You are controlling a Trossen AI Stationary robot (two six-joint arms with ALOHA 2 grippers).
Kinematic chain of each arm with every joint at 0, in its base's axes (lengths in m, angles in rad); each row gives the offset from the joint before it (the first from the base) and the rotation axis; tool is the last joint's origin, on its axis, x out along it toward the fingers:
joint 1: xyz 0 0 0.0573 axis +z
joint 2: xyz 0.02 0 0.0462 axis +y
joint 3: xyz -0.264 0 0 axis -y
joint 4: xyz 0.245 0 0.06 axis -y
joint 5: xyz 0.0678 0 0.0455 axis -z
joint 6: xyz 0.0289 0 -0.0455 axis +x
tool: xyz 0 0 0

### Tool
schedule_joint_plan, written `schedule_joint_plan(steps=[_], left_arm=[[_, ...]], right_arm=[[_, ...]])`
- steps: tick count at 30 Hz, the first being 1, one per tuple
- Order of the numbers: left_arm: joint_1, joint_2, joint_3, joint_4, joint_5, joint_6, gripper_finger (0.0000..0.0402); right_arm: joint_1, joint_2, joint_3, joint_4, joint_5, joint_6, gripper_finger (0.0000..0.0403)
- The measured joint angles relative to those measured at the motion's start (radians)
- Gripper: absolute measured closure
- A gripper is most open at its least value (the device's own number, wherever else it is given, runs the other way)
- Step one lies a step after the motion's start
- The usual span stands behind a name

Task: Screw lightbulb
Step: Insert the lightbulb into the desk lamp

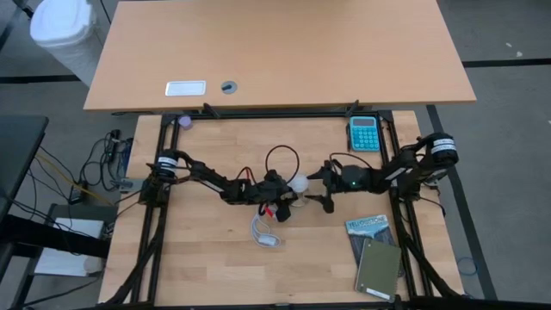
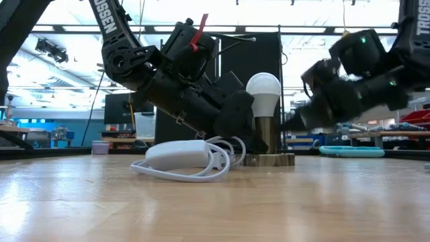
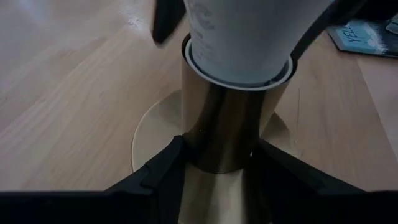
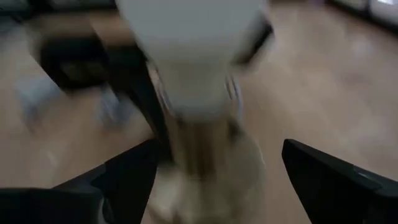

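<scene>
The white lightbulb (image 2: 263, 86) stands upright in a brass socket tube (image 2: 267, 136) on a round wooden base (image 2: 270, 160) at mid table. My left gripper (image 1: 277, 195) reaches in from the table's left and is shut on the tube below the bulb (image 3: 239, 37). My right gripper (image 1: 322, 188) is open just to the right of the bulb (image 1: 297, 182), apart from it. Its fingers (image 4: 134, 174) stand wide, with the bulb (image 4: 186, 50) ahead of them. A white cord with a switch block (image 2: 178, 154) lies beside the base. My left gripper pinches the brass socket tube between its two fingers (image 3: 168, 165), low on the tube (image 3: 217, 149), just above the wooden base. The fingers come from the table's left, slanting down, and lie across the upright tube. The base rests flat on the table.
A blue calculator (image 1: 363, 133) sits at the far right and two books (image 1: 374, 257) lie at the near right. The coiled white cord (image 1: 265, 232) lies nearer than the socket. A second tabletop (image 1: 275, 52) borders the far side.
</scene>
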Motion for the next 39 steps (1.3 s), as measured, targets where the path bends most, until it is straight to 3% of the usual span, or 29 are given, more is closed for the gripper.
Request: schedule_joint_plan(steps=[3, 12, 26, 36, 39], left_arm=[[0.000, 0.000, 0.000, -0.004, 0.003, -0.007, 0.0214], [0.000, -0.001, 0.000, -0.006, 0.003, -0.016, 0.0214], [-0.002, -0.001, 0.000, -0.012, 0.003, -0.065, 0.0214], [0.008, -0.001, 0.000, -0.034, -0.082, -0.098, 0.0214], [0.010, -0.001, -0.001, -0.029, -0.070, -0.094, 0.0214]], right_arm=[[-0.020, 0.002, 0.029, 0.055, -0.083, -0.018, 0.0062], [-0.012, 0.004, 0.068, 0.021, -0.172, -0.021, 0.0065], [0.035, -0.006, 0.048, 0.029, -0.165, 0.041, 0.0086], [0.070, -0.128, -0.046, 0.012, -0.169, 0.066, 0.0104], [0.081, -0.160, -0.075, 0.016, -0.090, 0.064, 0.0111]])
